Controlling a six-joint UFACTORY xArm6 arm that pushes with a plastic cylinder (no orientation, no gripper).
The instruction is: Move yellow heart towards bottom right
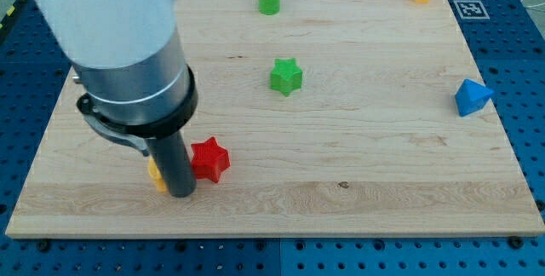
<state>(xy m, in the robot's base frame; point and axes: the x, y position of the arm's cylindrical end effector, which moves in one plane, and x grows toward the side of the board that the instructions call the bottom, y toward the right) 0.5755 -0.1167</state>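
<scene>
Tip (181, 194) touching yellow heart (157, 174), red star (210, 158) beside

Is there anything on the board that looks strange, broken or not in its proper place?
Nothing stands out. The yellow block is mostly hidden behind my tip, with the red star just to the view's right. No block looks damaged.

Robotics lab: blue perforated bench (34, 46), wooden board (358, 174), fiducial marker (470, 8).

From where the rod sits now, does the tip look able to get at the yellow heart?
Probably yes: my tip sits right beside the yellow heart, which peeks out on the rod's left, nothing between. The red star lies on the other side.
</scene>
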